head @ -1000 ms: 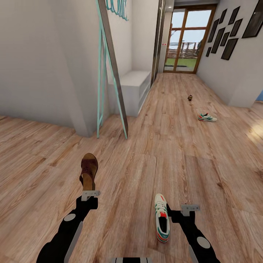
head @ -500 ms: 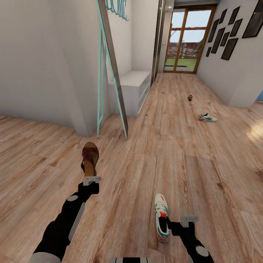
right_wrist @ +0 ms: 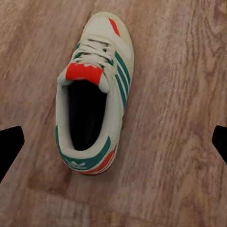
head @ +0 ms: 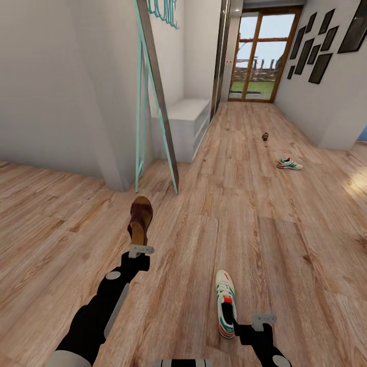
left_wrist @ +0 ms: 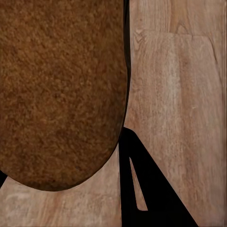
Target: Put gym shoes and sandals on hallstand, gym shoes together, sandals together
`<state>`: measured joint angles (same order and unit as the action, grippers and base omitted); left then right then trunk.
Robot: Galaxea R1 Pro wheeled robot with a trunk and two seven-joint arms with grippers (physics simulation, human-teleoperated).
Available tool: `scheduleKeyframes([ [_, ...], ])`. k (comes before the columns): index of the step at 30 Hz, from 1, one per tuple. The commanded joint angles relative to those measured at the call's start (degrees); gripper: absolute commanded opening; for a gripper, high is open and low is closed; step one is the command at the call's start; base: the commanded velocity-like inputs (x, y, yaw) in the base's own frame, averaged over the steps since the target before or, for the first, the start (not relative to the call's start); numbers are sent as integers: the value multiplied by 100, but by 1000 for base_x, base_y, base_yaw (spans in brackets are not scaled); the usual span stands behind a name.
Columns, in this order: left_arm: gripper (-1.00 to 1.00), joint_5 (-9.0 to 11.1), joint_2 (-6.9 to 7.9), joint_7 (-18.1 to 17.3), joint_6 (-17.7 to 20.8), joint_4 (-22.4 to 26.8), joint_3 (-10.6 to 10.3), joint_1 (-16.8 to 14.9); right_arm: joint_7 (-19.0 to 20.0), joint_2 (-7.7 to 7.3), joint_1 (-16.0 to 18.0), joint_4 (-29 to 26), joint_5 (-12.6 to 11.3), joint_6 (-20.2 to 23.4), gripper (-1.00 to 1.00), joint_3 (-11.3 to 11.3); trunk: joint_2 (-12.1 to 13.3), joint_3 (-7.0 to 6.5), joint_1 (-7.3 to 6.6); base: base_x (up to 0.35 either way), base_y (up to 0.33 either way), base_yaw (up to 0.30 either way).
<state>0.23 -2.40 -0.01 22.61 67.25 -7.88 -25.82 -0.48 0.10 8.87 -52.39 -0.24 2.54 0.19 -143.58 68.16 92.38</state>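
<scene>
My left gripper [head: 141, 251] is shut on a dark brown sandal [head: 140, 219], held above the corridor floor [head: 214, 224]; its brown sole [left_wrist: 61, 94] is close in the left wrist view beside one dark finger [left_wrist: 142, 189]. A white gym shoe [head: 226, 303] with green stripes lies on the planks near me. My right gripper [head: 256, 324] hovers just right of its heel, open, and the shoe [right_wrist: 94, 94] sits between the spread fingertips [right_wrist: 9, 146]. Down the corridor lie the second gym shoe [head: 289, 163] and the second sandal [head: 265, 136]. The pale hallstand [head: 188, 120] stands against the left wall under teal letters [head: 164, 11].
A tall teal-framed panel [head: 155, 97] leans against the wall corner between me and the hallstand. A glass door [head: 257, 53] closes the far end. Dark picture frames [head: 318, 43] hang on the right wall. Open plank floor runs down the middle.
My left arm has carried the sandal forward and to the right. My right gripper has drawn back toward me, beside the heel of the near gym shoe. The shoe has not moved.
</scene>
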Motion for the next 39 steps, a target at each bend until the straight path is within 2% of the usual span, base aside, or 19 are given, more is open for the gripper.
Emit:
scheduleKeyframes([
  [1, -100, 0, -1, 1, 31, 35, -12, -2, -5, 0, 1, 75, -6, 27, 100, 0, -2, 5, -1, 0, 0, 0],
  [5, -100, 9, -5, 1, 33, 172, -56, -2, -5, -7, 21, 433, -16, 27, 100, -8, -2, 5, -1, 0, 0, 0],
  [10, -100, 21, -6, 1, 33, 221, -72, -2, -4, -18, 34, 530, -2, 21, 100, -23, -2, 5, -1, 0, 0, 0],
  [17, -100, 29, -6, 1, 28, 227, -73, -2, 3, -19, 36, 424, 27, 19, 100, 3, -2, 5, -1, 17, 10, 0],
  [26, -100, 30, -33, 1, 24, 227, -74, -2, 8, -19, 36, 397, 39, 10, 100, -1, -2, 5, -1, 202, 165, 0],
  [39, -100, 30, -41, 1, 24, 220, -79, -2, 4, -19, 34, 161, 41, 17, 100, 2, -2, 5, -1, 109, 11, 0],
])
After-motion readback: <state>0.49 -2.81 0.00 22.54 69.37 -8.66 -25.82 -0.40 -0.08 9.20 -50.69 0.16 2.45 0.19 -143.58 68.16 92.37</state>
